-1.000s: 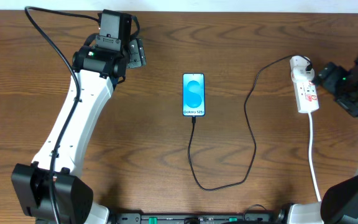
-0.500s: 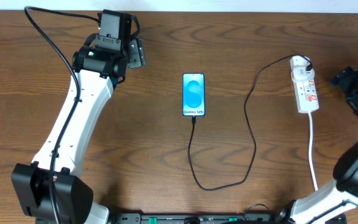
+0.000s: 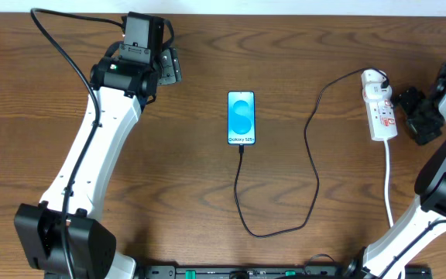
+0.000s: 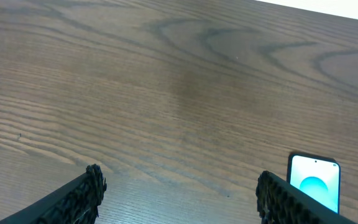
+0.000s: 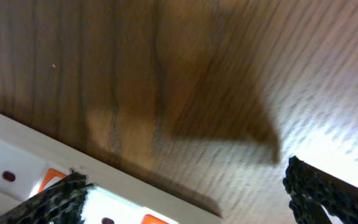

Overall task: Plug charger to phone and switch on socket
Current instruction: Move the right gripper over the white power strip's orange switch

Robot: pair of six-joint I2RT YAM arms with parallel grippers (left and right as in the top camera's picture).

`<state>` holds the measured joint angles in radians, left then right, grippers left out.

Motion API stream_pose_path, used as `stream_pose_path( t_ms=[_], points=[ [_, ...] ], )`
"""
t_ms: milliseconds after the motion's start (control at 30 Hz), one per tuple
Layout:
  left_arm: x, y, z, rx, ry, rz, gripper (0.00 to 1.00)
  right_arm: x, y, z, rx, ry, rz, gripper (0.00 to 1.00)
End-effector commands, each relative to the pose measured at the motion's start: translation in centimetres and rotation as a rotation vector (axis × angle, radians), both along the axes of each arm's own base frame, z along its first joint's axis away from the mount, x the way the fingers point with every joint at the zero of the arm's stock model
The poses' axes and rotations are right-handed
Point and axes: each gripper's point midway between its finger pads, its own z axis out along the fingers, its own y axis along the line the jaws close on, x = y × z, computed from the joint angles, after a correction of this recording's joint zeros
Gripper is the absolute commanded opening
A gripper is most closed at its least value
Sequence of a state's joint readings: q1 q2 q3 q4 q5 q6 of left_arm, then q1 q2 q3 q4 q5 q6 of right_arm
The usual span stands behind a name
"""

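The phone [image 3: 241,118] lies screen up in the middle of the table, lit blue and white; its top corner shows in the left wrist view [image 4: 314,188]. The black charger cable [image 3: 313,167] runs from the phone's bottom edge in a loop up to the socket [image 3: 379,105], a white power strip with red markings at the right. My left gripper [image 3: 173,67] is open and empty at the far left of the table, apart from the phone. My right gripper [image 3: 406,103] is open just right of the socket, whose white edge shows in the right wrist view [image 5: 17,155].
The socket's white cord [image 3: 391,190] runs down toward the table's front edge. A black cable [image 3: 64,54] hangs along the left arm. The table's far edge lies just behind the left gripper.
My right arm swung away to the right from the socket, then came back left beside it. The left arm, phone and cable have not moved.
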<state>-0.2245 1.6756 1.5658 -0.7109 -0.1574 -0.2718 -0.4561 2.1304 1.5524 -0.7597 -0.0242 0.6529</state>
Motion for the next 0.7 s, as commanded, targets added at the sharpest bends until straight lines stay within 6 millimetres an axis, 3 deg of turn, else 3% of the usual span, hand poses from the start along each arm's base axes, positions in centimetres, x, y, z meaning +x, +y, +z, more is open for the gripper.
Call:
stream_pose_path(
  t_ms=[0,667],
  points=[
    [0.0,0.2,-0.2,0.020,0.007,0.001,0.80,0.5,0.3,-0.8,0.029,-0.007,-0.071,0.99],
    [0.0,0.2,-0.2,0.020,0.007,0.001,0.80,1.6,2.1,-0.7,0.141,-0.065,-0.044,0.99]
  ],
)
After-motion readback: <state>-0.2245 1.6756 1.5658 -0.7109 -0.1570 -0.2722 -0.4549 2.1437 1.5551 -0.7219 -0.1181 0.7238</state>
